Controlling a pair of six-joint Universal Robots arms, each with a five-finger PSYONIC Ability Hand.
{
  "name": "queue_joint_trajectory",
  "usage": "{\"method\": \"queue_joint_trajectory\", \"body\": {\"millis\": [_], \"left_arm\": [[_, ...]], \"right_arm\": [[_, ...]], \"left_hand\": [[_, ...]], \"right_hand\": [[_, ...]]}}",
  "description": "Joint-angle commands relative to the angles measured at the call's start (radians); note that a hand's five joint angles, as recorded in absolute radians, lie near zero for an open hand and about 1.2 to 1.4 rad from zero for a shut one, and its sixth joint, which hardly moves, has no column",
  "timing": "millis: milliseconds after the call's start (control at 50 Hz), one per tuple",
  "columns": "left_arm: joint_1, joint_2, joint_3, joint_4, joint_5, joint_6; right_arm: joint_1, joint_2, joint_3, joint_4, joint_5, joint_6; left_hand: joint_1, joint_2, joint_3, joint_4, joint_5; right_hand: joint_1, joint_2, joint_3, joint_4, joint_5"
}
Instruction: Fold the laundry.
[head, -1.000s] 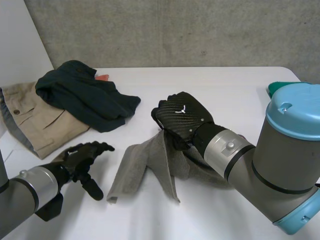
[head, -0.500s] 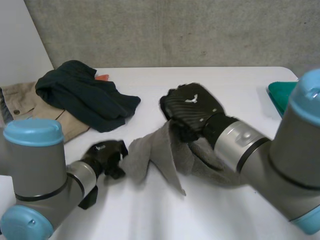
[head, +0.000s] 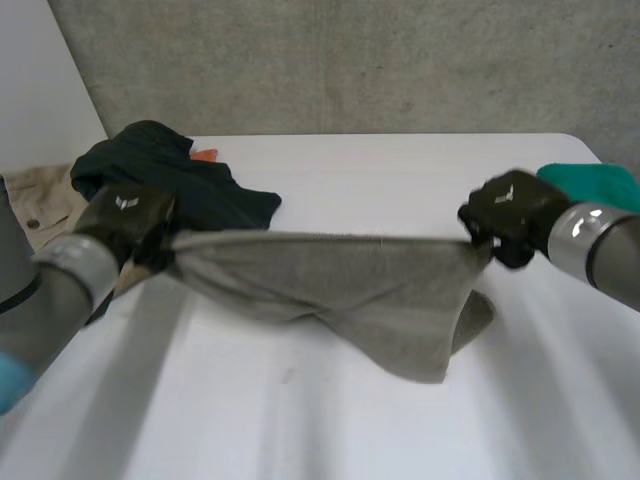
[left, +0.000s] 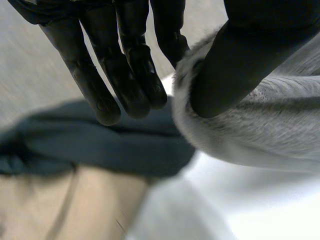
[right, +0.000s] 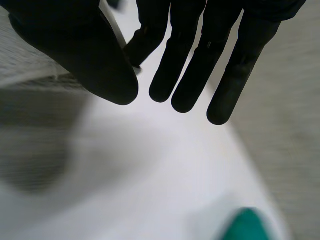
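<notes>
Grey towel (head: 330, 275) is stretched out in the air between both hands over the middle of the white table (head: 400, 170). Its top edge is taut and nearly level, and the lower part sags, with the low fold at about 5 o'clock touching the tabletop. Left hand (head: 128, 215) is at 9 o'clock, at the towel's left end. In the left wrist view the thumb (left: 240, 65) clamps the cloth against a finger while the other fingers stay straight, so it is grasping the towel. Right hand (head: 508, 208) is at 3 o'clock on the towel's right top corner. In the right wrist view the thumb (right: 75, 45) presses the grey cloth with the fingers extended, also pinching the towel. Dark green garment (head: 170, 185) is heaped at 10 o'clock, behind the left hand, partly lying over beige trousers (head: 35, 200) at the table's far 9 o'clock edge. A small orange item (head: 204, 155) peeks out from behind the dark heap. Teal cloth (head: 590, 183) sits at the 3 o'clock edge, just behind the right hand.
</notes>
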Motion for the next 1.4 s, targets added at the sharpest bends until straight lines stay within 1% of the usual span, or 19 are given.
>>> {"method": "queue_joint_trajectory", "body": {"millis": [20,40,120,180,280,480,620,740,760,840,900,1040,1120,1160,1200,1240,1280,1340,1400], "left_arm": [[-0.059,-0.124,0.326,0.298,-0.087,0.052],[-0.069,-0.118,0.393,0.373,-0.071,0.047],[-0.103,-0.1,0.521,0.487,-0.057,0.024],[-0.134,-0.091,0.567,0.472,-0.069,0.021],[-0.142,-0.086,0.555,0.411,-0.089,0.035],[-0.129,-0.072,0.272,0.357,-0.093,0.051],[-0.164,-0.116,-0.001,0.38,-0.072,0.116],[-0.177,-0.123,-0.086,0.414,-0.072,0.127],[-0.177,-0.118,-0.092,0.417,-0.07,0.125],[-0.175,-0.094,-0.089,0.412,-0.07,0.124],[-0.174,-0.071,-0.083,0.403,-0.07,0.122],[-0.16,-0.026,-0.069,0.343,-0.066,0.111],[-0.151,-0.011,-0.084,0.302,-0.066,0.096],[-0.148,-0.008,-0.092,0.291,-0.066,0.09],[-0.145,-0.005,-0.106,0.288,-0.067,0.085],[-0.139,-0.005,-0.112,0.288,-0.067,0.084],[-0.131,-0.008,-0.118,0.288,-0.067,0.084],[-0.12,-0.014,-0.123,0.282,-0.067,0.088],[-0.111,-0.024,-0.124,0.282,-0.067,0.091]], "right_arm": [[0.005,0.073,-0.178,-0.432,0.169,-0.009],[0.005,0.069,-0.215,-0.545,0.169,-0.005],[0.003,0.039,-0.241,-0.814,0.116,0.04],[0.002,0.014,-0.231,-0.949,0.045,0.109],[-0.01,-0.007,-0.202,-0.936,-0.03,0.187],[-0.075,-0.069,0.033,-0.783,-0.168,0.192],[-0.127,0.031,0.274,-0.708,-0.342,0.128],[-0.153,0.118,0.335,-0.631,-0.343,0.037],[-0.158,0.125,0.332,-0.596,-0.343,0.028],[-0.168,0.123,0.319,-0.517,-0.343,0.067],[-0.174,0.108,0.305,-0.471,-0.339,0.138],[-0.233,0.033,0.237,-0.359,-0.282,0.348],[-0.28,0.033,0.141,-0.211,-0.253,0.503],[-0.286,0.045,0.101,-0.149,-0.257,0.512],[-0.289,0.068,0.044,-0.045,-0.268,0.479],[-0.294,0.083,0.012,0.021,-0.276,0.427],[-0.302,0.102,-0.02,0.113,-0.274,0.31],[-0.323,0.109,-0.045,0.234,-0.279,0.145],[-0.346,0.103,-0.059,0.306,-0.282,0.048]], "left_hand": [[0.234,0.2,0.205,0.197,0.239],[0.234,0.2,0.205,0.197,0.239],[0.234,0.2,0.205,0.197,0.239],[0.234,0.2,0.205,0.197,0.239],[0.234,0.2,0.205,0.197,0.239],[0.234,0.2,0.205,0.197,0.239],[0.234,0.2,0.205,0.197,0.239],[0.234,0.2,0.205,0.197,0.239],[0.234,0.2,0.205,0.197,0.239],[0.234,0.2,0.205,0.197,0.239],[0.234,0.2,0.205,0.197,0.239],[0.234,0.2,0.205,0.197,0.239],[0.234,0.2,0.205,0.197,0.239],[0.234,0.2,0.205,0.197,0.239],[0.234,0.2,0.205,0.197,0.239],[0.234,0.2,0.205,0.197,0.239],[0.234,0.2,0.205,0.197,0.239],[0.234,0.2,0.205,0.197,0.239],[0.234,0.2,0.205,0.197,0.239]], "right_hand": [[0.281,0.232,0.209,0.203,0.209],[0.281,0.232,0.209,0.203,0.209],[0.281,0.232,0.209,0.203,0.209],[0.281,0.232,0.209,0.203,0.209],[0.281,0.232,0.209,0.203,0.209],[0.281,0.232,0.209,0.203,0.209],[0.281,0.232,0.209,0.203,0.209],[0.228,0.179,0.156,0.15,0.157],[0.012,-0.036,-0.06,-0.066,-0.059],[-0.537,-0.586,-0.609,-0.615,-0.609],[-0.624,-0.672,-0.695,-0.701,-0.695],[-0.583,-0.632,-0.655,-0.661,-0.654],[-0.287,-0.336,-0.359,-0.365,-0.359],[-0.149,-0.198,-0.221,-0.227,-0.221],[0.079,0.031,0.008,0.002,0.008],[0.078,0.029,0.006,0.0,0.006],[-0.065,-0.114,-0.137,-0.143,-0.137],[-0.415,-0.463,-0.487,-0.493,-0.486],[-0.407,-0.455,-0.479,-0.485,-0.478]]}}
